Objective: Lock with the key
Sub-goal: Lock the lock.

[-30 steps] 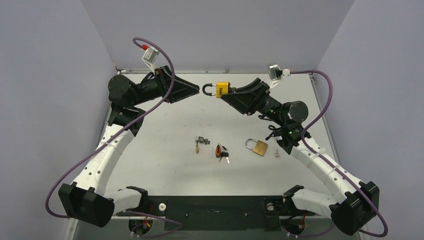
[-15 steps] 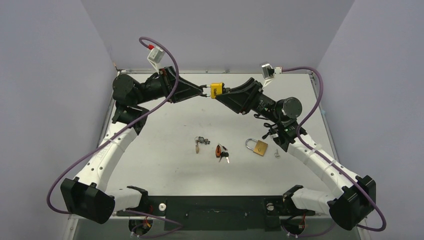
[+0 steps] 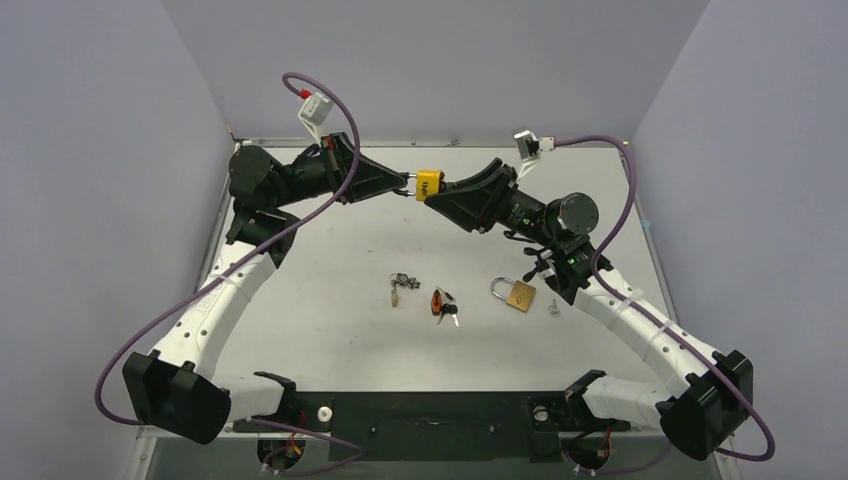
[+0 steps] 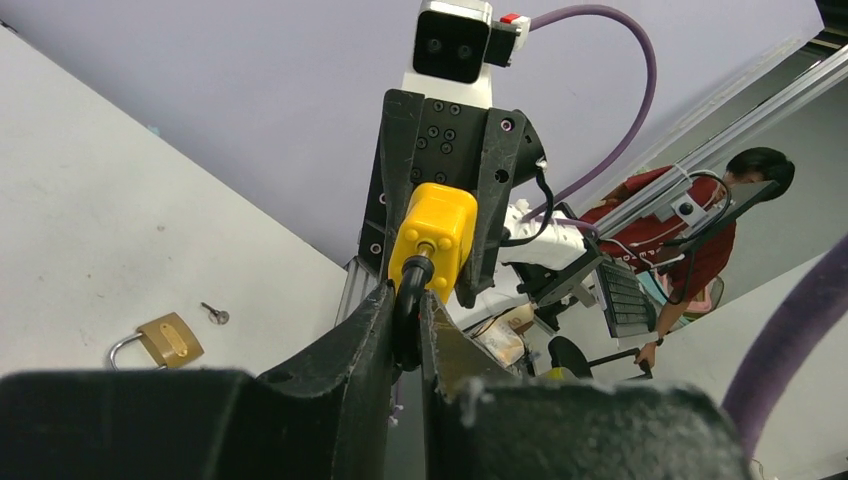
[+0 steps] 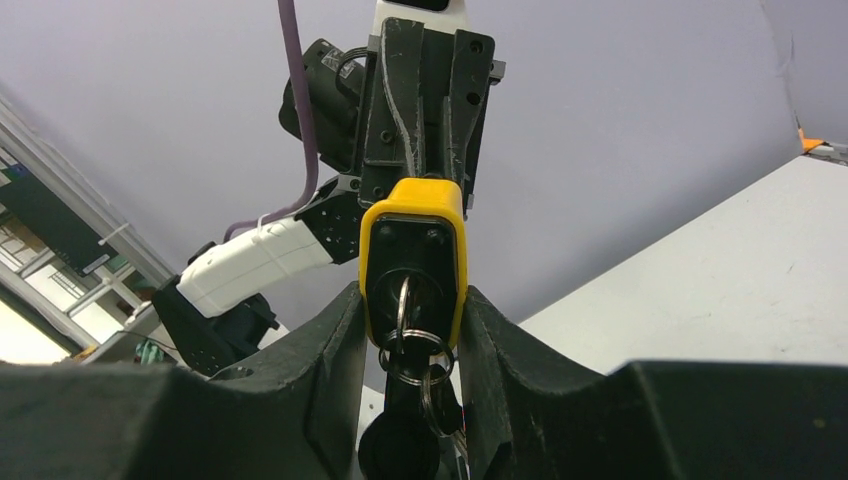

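1. Top external view: the yellow padlock (image 3: 430, 181) hangs in the air over the far middle of the table (image 3: 330, 330), held between the two arms and touching nothing below.
2. The right gripper (image 3: 440, 187) is clamped on the padlock's body. In the right wrist view the yellow case sits squarely between its fingers (image 5: 335, 350).
3. The left gripper (image 3: 405, 184) comes in from the left and is pinched on the black shackle (image 4: 413, 285). The left wrist view shows both fingers tight against the bar.
4. A key (image 5: 403, 300) sits in the keyhole on the padlock's underside, with a key ring (image 5: 415, 345) dangling from it.
5. The step in hand looks like pressing the shackle into the body. I cannot tell whether it is fully seated.
6. Next, the two arms probably need to push straight toward each other. After that, one gripper must let go to turn the key.
7. A brass padlock (image 3: 515, 293), an orange bunch of keys (image 3: 443, 304) and a small lock (image 3: 401, 284) lie nearer, untouched.
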Motion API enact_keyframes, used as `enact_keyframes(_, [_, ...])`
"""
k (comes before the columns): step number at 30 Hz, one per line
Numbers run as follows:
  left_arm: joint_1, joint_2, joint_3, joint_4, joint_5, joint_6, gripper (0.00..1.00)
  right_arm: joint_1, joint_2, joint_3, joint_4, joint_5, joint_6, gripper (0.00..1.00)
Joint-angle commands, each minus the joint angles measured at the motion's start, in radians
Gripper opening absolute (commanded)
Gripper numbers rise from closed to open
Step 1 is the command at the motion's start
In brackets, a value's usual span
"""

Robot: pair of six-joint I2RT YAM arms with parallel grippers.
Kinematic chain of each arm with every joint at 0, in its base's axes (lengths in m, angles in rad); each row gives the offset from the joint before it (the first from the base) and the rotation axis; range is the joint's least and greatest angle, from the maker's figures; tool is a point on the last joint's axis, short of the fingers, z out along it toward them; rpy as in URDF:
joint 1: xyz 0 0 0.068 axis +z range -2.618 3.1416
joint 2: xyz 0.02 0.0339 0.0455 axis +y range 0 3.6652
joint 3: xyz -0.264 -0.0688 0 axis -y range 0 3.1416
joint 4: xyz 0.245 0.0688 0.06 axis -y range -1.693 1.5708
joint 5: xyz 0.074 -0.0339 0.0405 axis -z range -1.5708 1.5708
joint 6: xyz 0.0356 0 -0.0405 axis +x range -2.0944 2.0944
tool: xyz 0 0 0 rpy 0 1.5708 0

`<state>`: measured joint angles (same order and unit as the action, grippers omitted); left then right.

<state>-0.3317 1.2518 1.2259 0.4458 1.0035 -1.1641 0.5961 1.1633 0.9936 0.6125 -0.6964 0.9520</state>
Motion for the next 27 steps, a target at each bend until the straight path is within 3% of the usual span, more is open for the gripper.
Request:
enact_keyframes(1, [-0.021,0.002,0.053,-0.003,0.016,0.035,0.03,0.005,-0.013,0.056,0.025,0.032,-0.054,0.00])
enact_keyframes(6, [-0.026,-0.008,0.067,-0.061,0.012,0.089,0.00,0.005,-0.016,0.064,-0.007,0.034,-0.069,0.00])
enact_keyframes(8, [-0.027,-0.022,0.079,-0.091,0.005,0.123,0.00,0.003,-0.022,0.065,-0.032,0.033,-0.082,0.09])
enact_keyframes(10, [-0.029,-0.037,0.100,-0.156,-0.010,0.178,0.00,0.004,-0.038,0.062,-0.059,0.040,-0.104,0.30])
enact_keyframes(12, [-0.038,-0.052,0.127,-0.225,-0.027,0.234,0.00,0.003,-0.054,0.055,-0.079,0.050,-0.124,0.42])
enact_keyframes(16, [-0.073,-0.074,0.185,-0.354,-0.068,0.343,0.00,0.000,-0.079,0.053,-0.103,0.054,-0.145,0.57])
enact_keyframes(20, [-0.114,-0.090,0.241,-0.479,-0.113,0.419,0.00,-0.004,-0.091,0.056,-0.108,0.052,-0.155,0.62])
enact_keyframes(27, [-0.142,-0.100,0.301,-0.589,-0.167,0.469,0.00,-0.004,-0.107,0.063,-0.085,0.033,-0.153,0.59])
